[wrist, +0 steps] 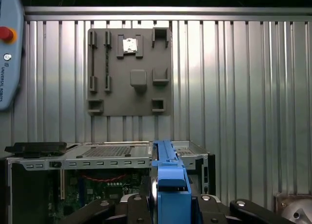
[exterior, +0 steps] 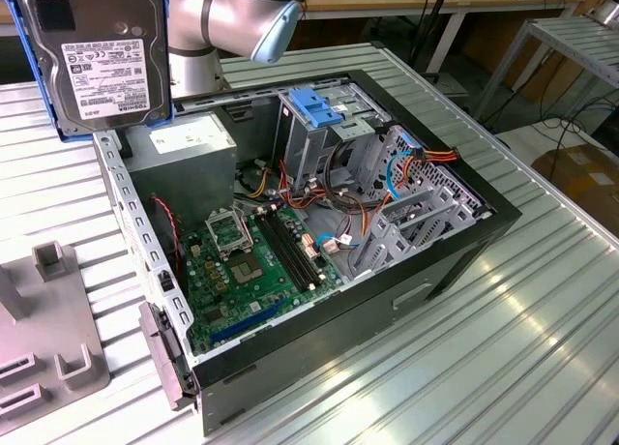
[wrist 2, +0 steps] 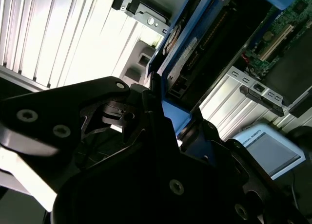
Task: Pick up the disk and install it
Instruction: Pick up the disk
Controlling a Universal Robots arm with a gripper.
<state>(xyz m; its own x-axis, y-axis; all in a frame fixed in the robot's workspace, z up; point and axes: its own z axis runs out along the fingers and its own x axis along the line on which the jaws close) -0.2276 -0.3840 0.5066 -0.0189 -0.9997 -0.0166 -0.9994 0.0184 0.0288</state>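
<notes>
I see the gripper (wrist 2: 174,121) clamped on the disk (wrist 2: 204,44), its blue rails edge-on, with the ribbed table (wrist 2: 58,34) and green motherboard (wrist 2: 287,20) beyond it.

The disk (exterior: 97,63) is dull grey metal with blue plastic rails (wrist: 165,160), the table (exterior: 522,339) ribbed shiny metal.

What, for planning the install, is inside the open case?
Motherboard, power supply, cables, drive cage with blue latch; the cage covers what's beneath. The gripper holds the disk aloft.
</notes>
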